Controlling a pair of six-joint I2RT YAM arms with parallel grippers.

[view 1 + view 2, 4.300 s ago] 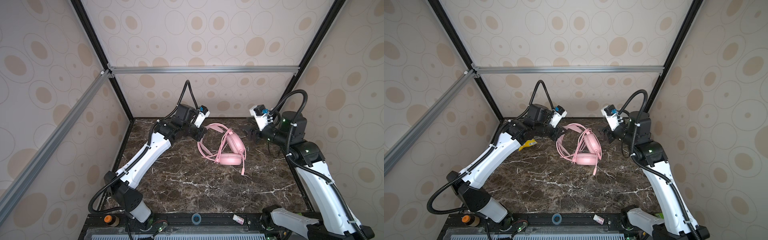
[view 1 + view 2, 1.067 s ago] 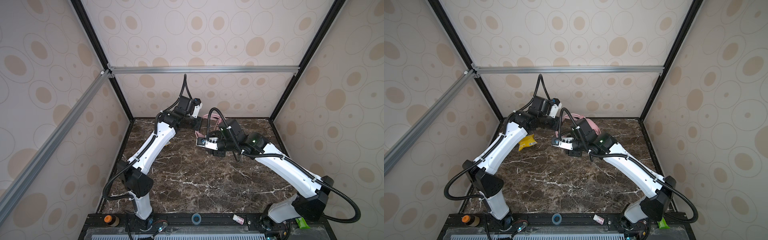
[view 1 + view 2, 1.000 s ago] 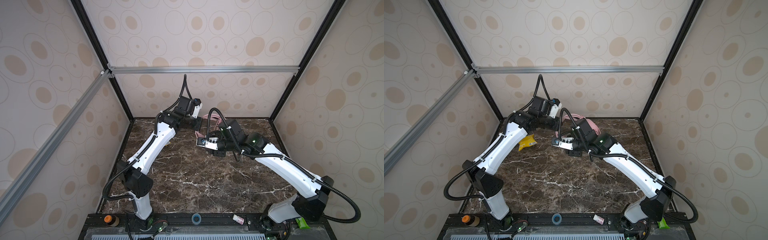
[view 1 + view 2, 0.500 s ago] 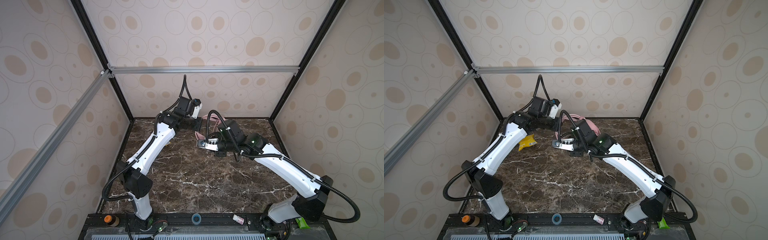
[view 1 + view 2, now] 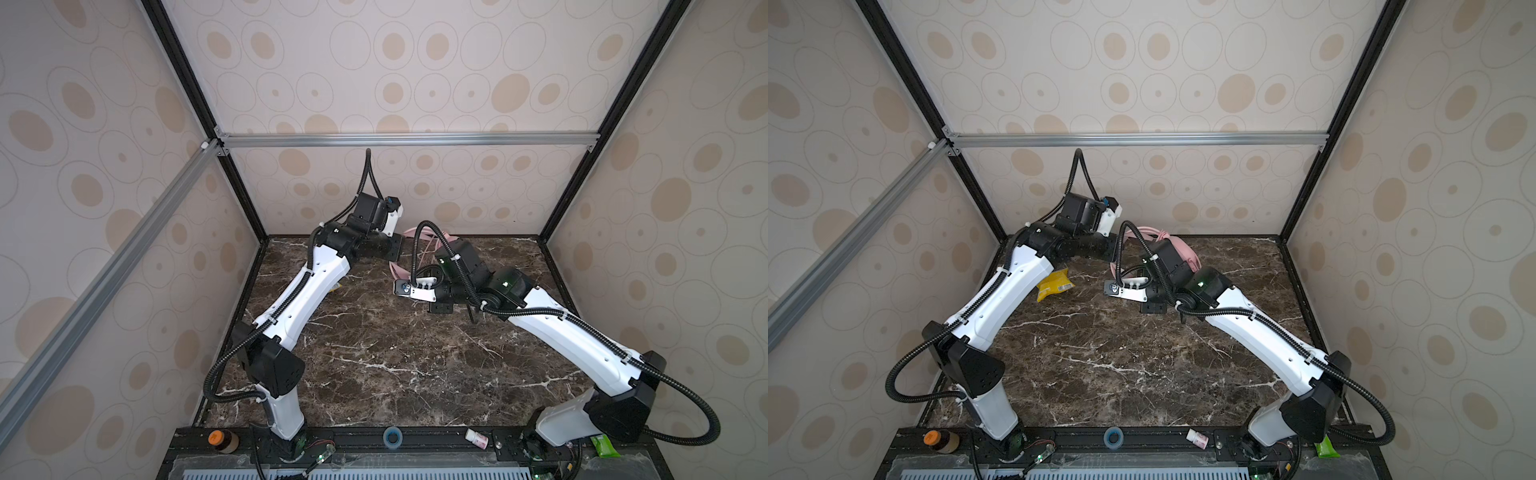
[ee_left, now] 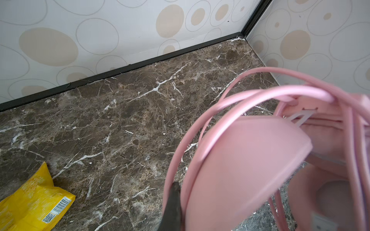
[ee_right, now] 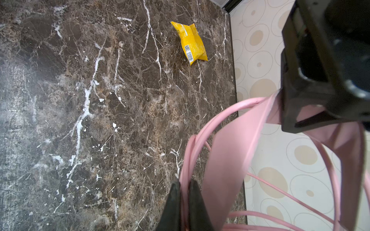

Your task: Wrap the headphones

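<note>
Marble tabletop [image 5: 374, 353] with yellow snack packet [image 5: 1054, 284]: left gripper [image 5: 396, 251] clamps pink headphones [image 6: 250, 170] beside packet, right gripper [image 7: 184, 200] pinches their headband wire [image 7: 190, 158].

headphones [image 5: 1187, 253] largely behind right arm [image 5: 1258, 328], apparently

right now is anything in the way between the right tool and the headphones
Nothing visible does. The right tool is shut on a pink strand of the headphones, so no gap is left. The yellow packet lies well apart from both.
</note>
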